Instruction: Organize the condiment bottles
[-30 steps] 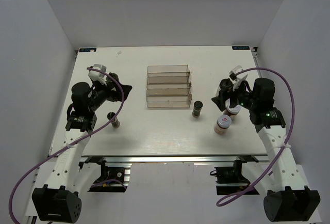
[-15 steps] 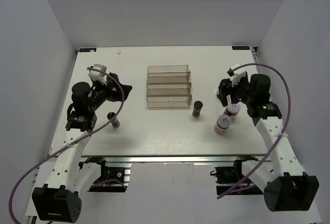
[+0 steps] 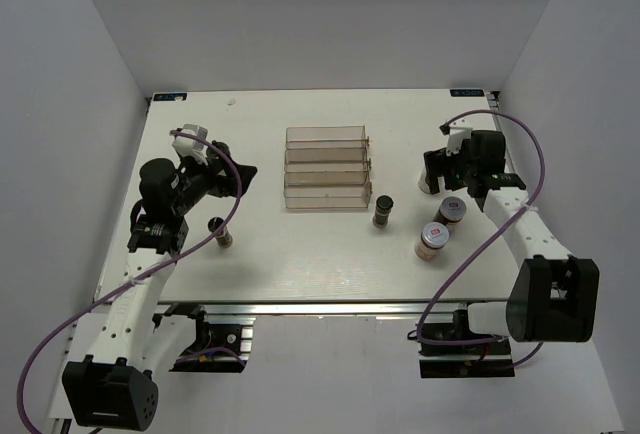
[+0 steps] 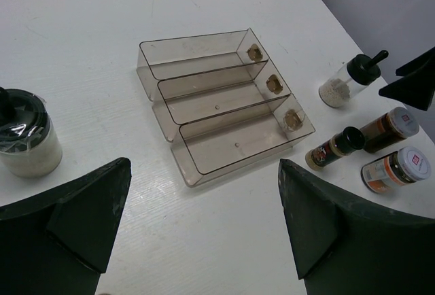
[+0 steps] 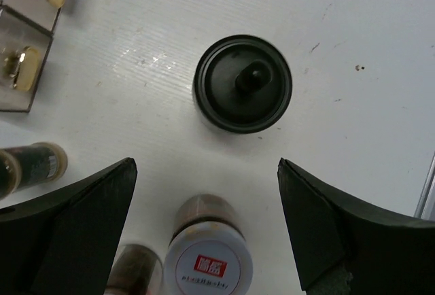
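Both jaws spread, pale jar [image 4: 335,92], black knob top [image 5: 242,83]

Small capped condiment bottles [image 3: 383,211] stand scattered upright.

There are two knob-top jars [image 4: 27,142] [image 4: 342,85], two white-lidded jars [image 4: 389,125] [image 4: 396,169], two dark bottles [image 4: 333,149] and one rack [image 4: 224,108].

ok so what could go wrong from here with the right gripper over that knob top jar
1. The right gripper is open above the knob-top jar, but the white-lidded jar stands close by. A finger coming down could knock it over.
2. The jar's cap ends in a small knob. A grip that closes on that rather than on the body might slip or tilt the jar.
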Available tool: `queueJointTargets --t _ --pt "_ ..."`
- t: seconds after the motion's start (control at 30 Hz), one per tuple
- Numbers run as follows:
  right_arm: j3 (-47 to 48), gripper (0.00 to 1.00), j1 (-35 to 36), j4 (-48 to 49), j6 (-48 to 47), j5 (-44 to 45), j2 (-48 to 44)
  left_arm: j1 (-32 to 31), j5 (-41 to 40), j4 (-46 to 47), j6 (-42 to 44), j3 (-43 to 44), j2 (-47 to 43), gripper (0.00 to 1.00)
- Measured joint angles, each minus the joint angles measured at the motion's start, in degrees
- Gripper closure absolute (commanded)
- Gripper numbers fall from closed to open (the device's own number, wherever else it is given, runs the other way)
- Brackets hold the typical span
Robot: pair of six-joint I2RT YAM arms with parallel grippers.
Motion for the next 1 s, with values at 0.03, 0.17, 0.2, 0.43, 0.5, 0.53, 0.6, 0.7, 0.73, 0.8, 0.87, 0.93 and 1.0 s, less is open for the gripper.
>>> queueJointTargets --t 0.03,0.17,0.2,0.43,0.5,0.53,0.6,0.7,0.73,0.8,0.87,0.93,1.0 --pt "0.6 0.11 -0.3 0.4 0.2 0.1 1.2 0.0 0.0 0.0 0.0 0.0 0.1 0.02" --pt "3.6 0.11 -1.4 1.2 0.8 -0.1 6.1 0.0 0.2 0.0 0.0 0.0 0.5 0.02" --pt "4.4 0.11 -1.5 1.4 1.0 -0.1 7.3 0.0 0.2 0.0 0.0 0.0 0.5 0.02" --pt "9.1 0.11 -1.8 2.1 1.9 -2.1 14.0 0.0 0.2 0.0 0.0 0.0 0.8 0.02" --pt "10.0 0.11 -1.8 2.1 2.0 -2.8 15.3 0.0 0.1 0.0 0.0 0.0 1.0 0.02" --pt "10.3 0.11 -1.7 2.2 2.1 -3.1 16.0 0.0 0.1 0.0 0.0 0.0 1.0 0.02" --pt "11.0 0.12 -1.8 2.3 2.1 -3.1 17.1 0.0 0.1 0.0 0.0 0.0 1.1 0.02" --pt "11.5 0.16 -1.8 2.5 2.2 -3.1 18.5 0.0 0.1 -0.1 0.0 0.0 1.4 0.02" --pt "11.5 0.17 -1.8 2.5 2.3 -3.1 18.8 0.0 0.1 -0.2 0.0 0.0 1.4 0.02" --pt "11.5 0.2 -1.8 2.4 2.3 -3.1 18.9 0.0 0.1 -0.3 0.0 0.0 1.5 0.02" --pt "11.5 0.22 -1.8 2.6 2.3 -3.1 18.9 0.0 0.1 -0.4 0.0 0.0 1.6 0.02" --pt "11.5 0.3 -1.8 2.8 2.2 -3.1 18.9 0.0 0.1 -0.4 0.0 0.0 1.6 0.02" --pt "11.5 0.4 -1.8 3.0 2.4 -3.3 18.9 0.0 0.1 -0.4 0.0 0.0 1.6 0.02"
